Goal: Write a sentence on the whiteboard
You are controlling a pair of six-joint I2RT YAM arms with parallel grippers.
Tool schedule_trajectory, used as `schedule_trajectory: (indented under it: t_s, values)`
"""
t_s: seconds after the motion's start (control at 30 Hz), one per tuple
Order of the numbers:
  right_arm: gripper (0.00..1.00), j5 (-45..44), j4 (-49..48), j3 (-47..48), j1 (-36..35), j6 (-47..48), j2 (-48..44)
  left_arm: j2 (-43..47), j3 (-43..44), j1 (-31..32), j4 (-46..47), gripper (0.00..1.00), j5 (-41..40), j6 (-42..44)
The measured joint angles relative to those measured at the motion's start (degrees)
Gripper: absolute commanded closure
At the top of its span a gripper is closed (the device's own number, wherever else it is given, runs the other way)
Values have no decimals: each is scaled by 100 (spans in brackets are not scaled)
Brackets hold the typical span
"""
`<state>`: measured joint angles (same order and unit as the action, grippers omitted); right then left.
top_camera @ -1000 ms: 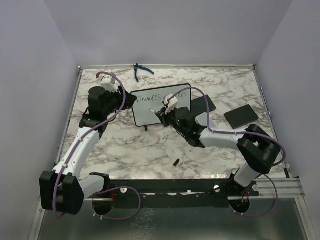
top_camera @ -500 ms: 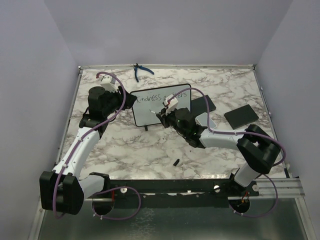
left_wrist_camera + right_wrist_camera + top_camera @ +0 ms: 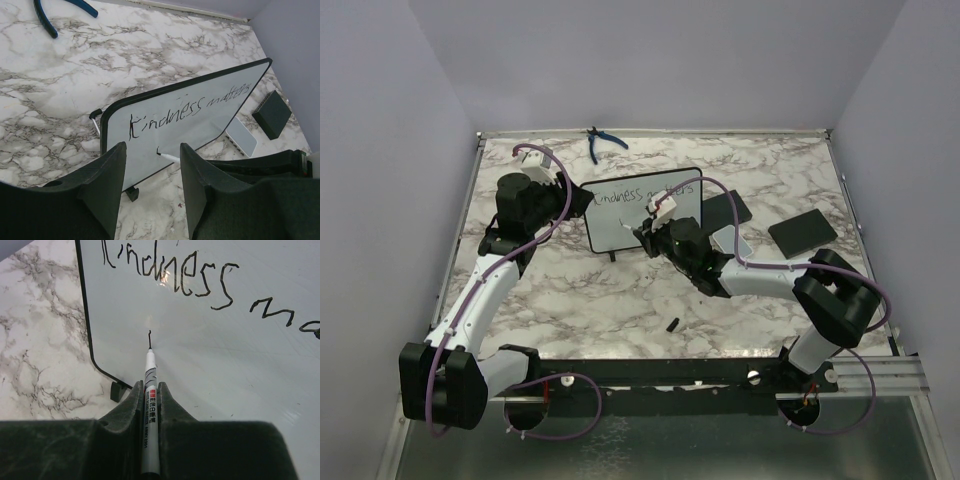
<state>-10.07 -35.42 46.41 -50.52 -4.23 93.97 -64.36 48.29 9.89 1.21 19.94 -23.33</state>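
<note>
Right wrist: close on the whiteboard point(image 3: 210, 355), with the sentence point(image 3: 170, 270) running along its upper part as "Kindness ma", cut off by the picture's edge. Shows a short stroke point(image 3: 149, 338) below the first letters, opening a second line. Presses the tip of the marker point(image 3: 150, 371) to the foot of that stroke. Clamps the barrel in the right gripper point(image 3: 149, 388), jaws tight on both sides and the pen in line with the wrist, likely for control over small letters.

Top external: finds the board mid-table toward the far side, propped back on small black feet, face turned to the arms, presumably so the pen meets it squarely.

Left wrist: hangs the left gripper point(image 3: 151, 160) just left of the board's left end, jaws apart and grasping nothing, apparently ready to steady the frame; cannot tell whether anything touches.

Leaves plenty of blank white to the right of the stroke for the last word, but little room leftward or downward before the black frame. Crowds the board's right end with a pale grey block point(image 3: 241, 137) and a black pad point(image 3: 730, 208). Keeps a second pad point(image 3: 803, 231) further right, blue pliers point(image 3: 603, 142) at the far edge, and a small black cap point(image 3: 673, 323) near the arms on the marble table point(image 3: 570, 290), all well apart from the writing.
</note>
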Motion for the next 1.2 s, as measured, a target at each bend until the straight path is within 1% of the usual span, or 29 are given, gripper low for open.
schedule_trajectory:
  t_s: [0.23,1.2]
  values:
    - [100,-131,-9,2,-11,24,0,0,0,0,0,51,0,0]
    - [100,-208,-114,39,-17,146,-2,2,0,0,2,51,0,0]
